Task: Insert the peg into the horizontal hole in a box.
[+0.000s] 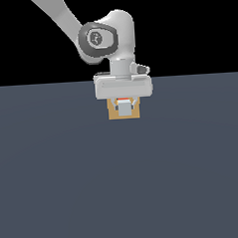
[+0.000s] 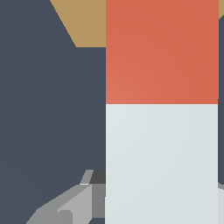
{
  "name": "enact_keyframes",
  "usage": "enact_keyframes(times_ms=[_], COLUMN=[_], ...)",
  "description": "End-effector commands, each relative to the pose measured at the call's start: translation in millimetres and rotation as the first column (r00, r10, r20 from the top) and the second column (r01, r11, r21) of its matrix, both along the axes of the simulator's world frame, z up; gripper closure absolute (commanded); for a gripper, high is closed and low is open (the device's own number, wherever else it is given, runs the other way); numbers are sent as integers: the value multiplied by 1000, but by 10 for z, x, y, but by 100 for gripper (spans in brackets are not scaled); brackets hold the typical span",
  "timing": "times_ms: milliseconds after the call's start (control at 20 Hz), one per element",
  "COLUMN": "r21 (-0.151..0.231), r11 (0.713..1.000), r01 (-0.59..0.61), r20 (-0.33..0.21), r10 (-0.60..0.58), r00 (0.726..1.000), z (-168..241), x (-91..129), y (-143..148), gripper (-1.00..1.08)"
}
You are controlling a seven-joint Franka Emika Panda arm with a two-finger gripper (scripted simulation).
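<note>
My fingers grip the peg, its long axis aimed orange end first at the box just beyond.

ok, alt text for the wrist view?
A square bar, the peg, fills much of the frame, pale grey-white nearer the camera and orange-red at its far end, which points toward the tan box. A grey finger of the tool shows beside it over dark flooring.

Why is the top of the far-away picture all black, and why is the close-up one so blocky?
Exterior view: black is empty background above the dark grey floor; flat light, no shadows or glare. Wrist view: the camera sits very near the long white bar with an orange-red end, so it fills the frame; edges look jagged, not blurred.
</note>
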State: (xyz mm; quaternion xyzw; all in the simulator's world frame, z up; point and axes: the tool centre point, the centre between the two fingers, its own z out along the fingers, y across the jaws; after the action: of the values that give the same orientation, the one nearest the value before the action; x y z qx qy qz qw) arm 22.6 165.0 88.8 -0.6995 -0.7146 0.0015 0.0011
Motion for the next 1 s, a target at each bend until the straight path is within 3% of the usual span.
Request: enact_keyframes(times_ms=[0,600,950], r21=[1,2,2], r11=[1000,1000,1000], r01=[-1,-1,-1], r20=[3,6,6], r10=[1,1,1], r00=[1000,1000,1000], z=[15,34,37], x=[5,-14,-1], y=[38,770,873], gripper=[108,108,108])
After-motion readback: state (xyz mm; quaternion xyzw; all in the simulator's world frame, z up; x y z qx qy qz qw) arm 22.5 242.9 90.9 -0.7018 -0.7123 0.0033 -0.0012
